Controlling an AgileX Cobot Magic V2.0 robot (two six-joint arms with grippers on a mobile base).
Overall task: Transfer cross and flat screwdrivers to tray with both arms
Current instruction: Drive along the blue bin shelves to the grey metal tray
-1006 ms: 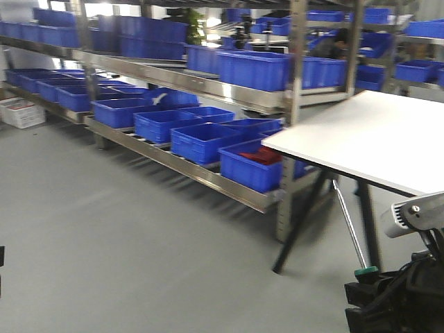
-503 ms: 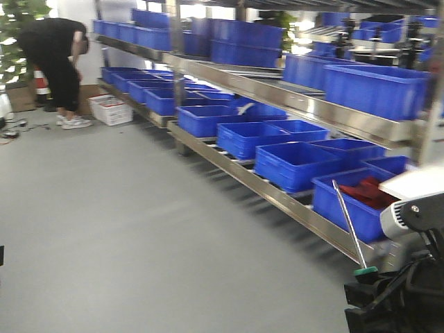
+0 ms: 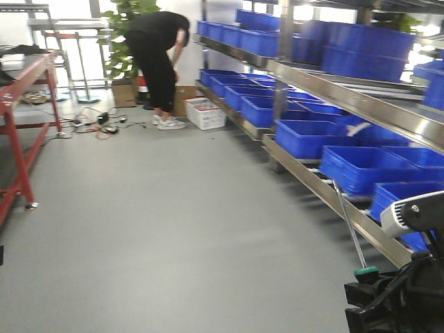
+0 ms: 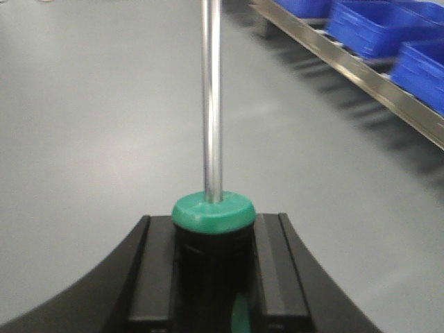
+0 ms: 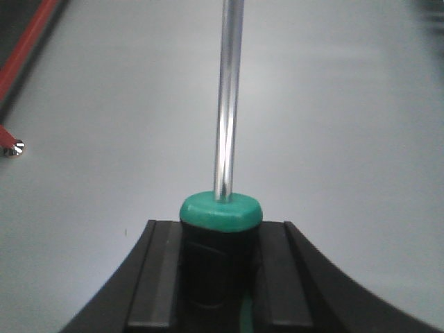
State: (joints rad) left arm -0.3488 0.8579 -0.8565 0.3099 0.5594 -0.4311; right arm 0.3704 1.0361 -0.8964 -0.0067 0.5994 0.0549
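My left gripper (image 4: 214, 232) is shut on the black handle of one screwdriver (image 4: 211, 104). Its green collar sits between the fingers and its steel shaft points away over the floor. My right gripper (image 5: 220, 234) is shut the same way on the other screwdriver (image 5: 227, 104). In the front view, a black gripper (image 3: 364, 290) at the lower right holds a screwdriver (image 3: 349, 229) with its shaft slanting up. I cannot tell which arm that one is. Tip types are not readable. The tray is out of view.
Steel racks (image 3: 361, 104) with blue bins (image 3: 361, 166) run along the right. A red-framed table (image 3: 21, 132) stands at the left. A person in black (image 3: 158, 55) bends over at the back, near cables on the floor and a white crate (image 3: 206, 113). Grey floor (image 3: 173, 229) lies ahead.
The front view has swung left. The white table has left the picture and the racks have slid right. The person and the red table have come into view. The visible gripper still holds its screwdriver.
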